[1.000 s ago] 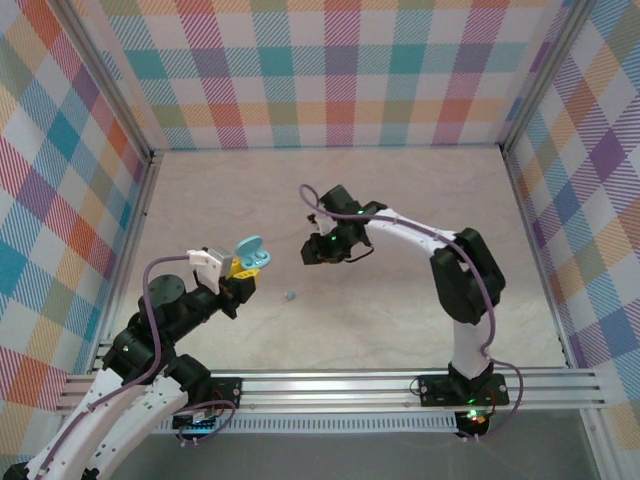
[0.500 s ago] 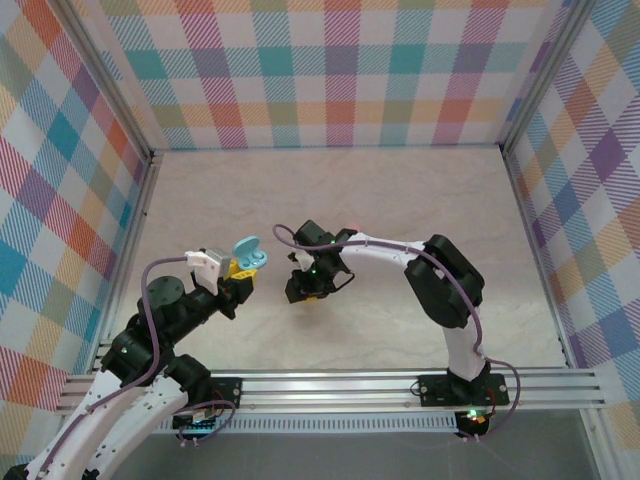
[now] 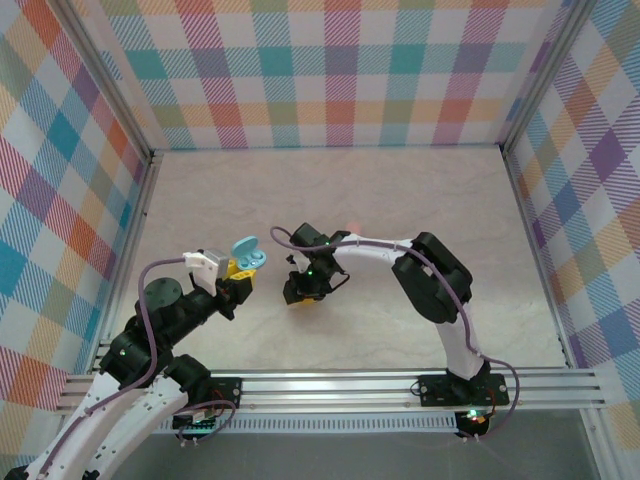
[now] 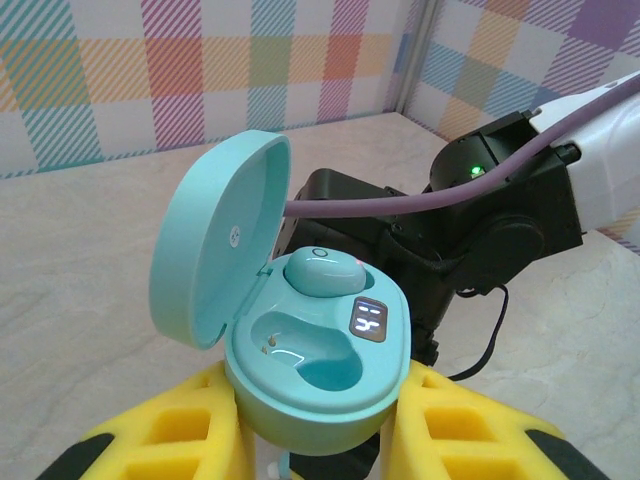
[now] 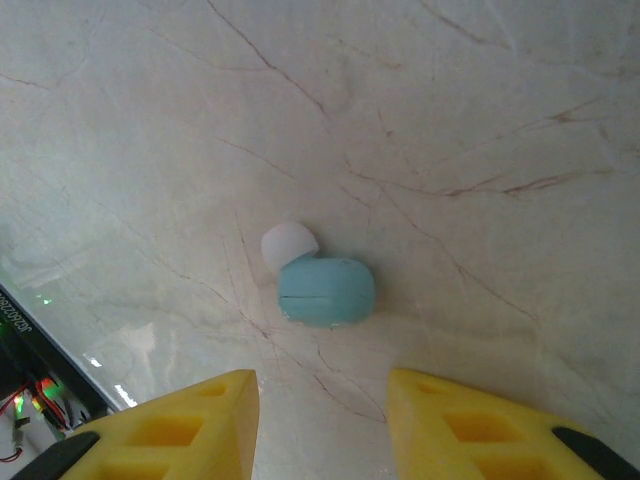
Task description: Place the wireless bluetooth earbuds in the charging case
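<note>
OK, right gripper (image 5: 320,400) spread above the small light-blue plastic earbud (image 5: 325,290) on the marble bench (image 5: 450,120); centre it, drop straight, pinch the body. Left gripper (image 4: 320,430) clamps the open turquoise oval charging case (image 4: 320,370), 1 slot empty.

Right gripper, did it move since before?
Yes. The right gripper slid left and toward the front rail, ending closer to the table.

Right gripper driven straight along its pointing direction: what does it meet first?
Likely the light blue earbud on the table, centred ahead of the open right gripper. Depth unclear: fingers may straddle it.
</note>
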